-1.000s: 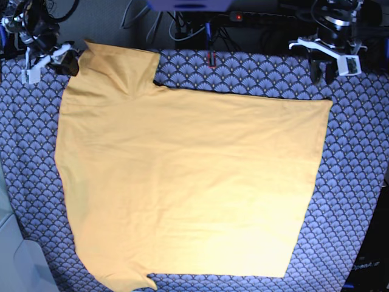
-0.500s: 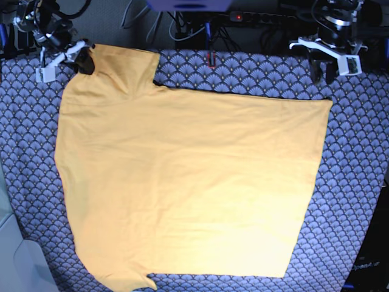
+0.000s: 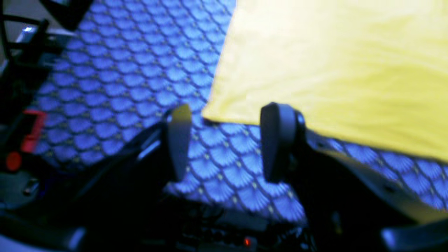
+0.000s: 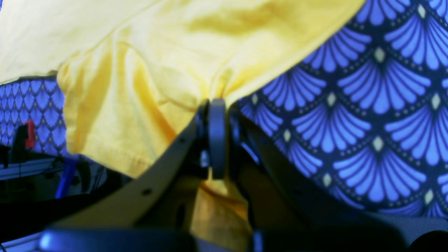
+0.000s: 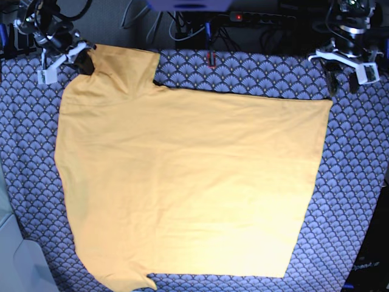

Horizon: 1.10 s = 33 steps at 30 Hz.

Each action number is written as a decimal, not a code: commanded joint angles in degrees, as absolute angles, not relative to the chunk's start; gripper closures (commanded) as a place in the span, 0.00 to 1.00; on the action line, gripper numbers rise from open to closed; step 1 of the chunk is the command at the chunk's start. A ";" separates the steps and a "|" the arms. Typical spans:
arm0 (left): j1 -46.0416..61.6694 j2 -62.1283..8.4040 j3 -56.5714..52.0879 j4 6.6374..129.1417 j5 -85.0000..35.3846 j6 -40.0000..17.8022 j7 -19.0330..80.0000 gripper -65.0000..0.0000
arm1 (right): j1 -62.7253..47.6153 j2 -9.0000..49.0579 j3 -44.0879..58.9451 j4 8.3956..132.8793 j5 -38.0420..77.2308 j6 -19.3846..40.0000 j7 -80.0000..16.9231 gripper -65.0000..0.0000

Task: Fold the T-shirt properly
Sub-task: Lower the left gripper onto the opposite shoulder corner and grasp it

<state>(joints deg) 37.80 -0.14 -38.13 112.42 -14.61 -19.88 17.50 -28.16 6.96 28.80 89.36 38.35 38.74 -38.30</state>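
The yellow-orange T-shirt [image 5: 194, 182] lies spread flat on the fan-patterned tablecloth [image 5: 358, 182], one sleeve pointing to the far left corner. My right gripper [image 5: 85, 61] sits at that sleeve's outer edge. In the right wrist view the right gripper [image 4: 217, 105] is shut on a bunched pinch of the T-shirt [image 4: 140, 70]. My left gripper [image 5: 341, 85] hovers at the far right, just beyond the shirt's corner. In the left wrist view the left gripper [image 3: 226, 140] is open over bare cloth, and the corner of the T-shirt [image 3: 332, 63] lies just past its fingertips.
Cables and a power strip [image 5: 261, 17] run behind the table's far edge. A small red clip [image 5: 211, 59] sits at the back middle. A pale grey surface [image 5: 12, 243] borders the table at the lower left.
My right gripper moved onto the sleeve edge and closed on the fabric. My left arm shifted right, nearer the shirt's far right corner, and its jaws opened wider.
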 commanded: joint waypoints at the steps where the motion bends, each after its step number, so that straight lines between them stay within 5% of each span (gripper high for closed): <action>1: 36.79 -0.31 -38.81 112.40 -15.08 -19.91 18.33 0.51 | -28.62 7.52 28.79 89.80 37.58 38.90 -39.16 1.00; 7: 26.24 0.13 -44.09 104.92 -15.08 -19.91 28.79 0.51 | -28.62 7.60 28.62 89.80 37.58 38.90 -39.16 1.00; 33: 13.49 0.66 -44.97 84.97 -14.55 -19.91 28.79 0.51 | -28.62 8.48 28.53 89.71 37.49 38.90 -39.52 1.00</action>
<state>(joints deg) 13.43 0.93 -44.91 84.42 -14.37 -19.70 28.49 -28.16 7.79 28.32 89.36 38.24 38.76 -38.57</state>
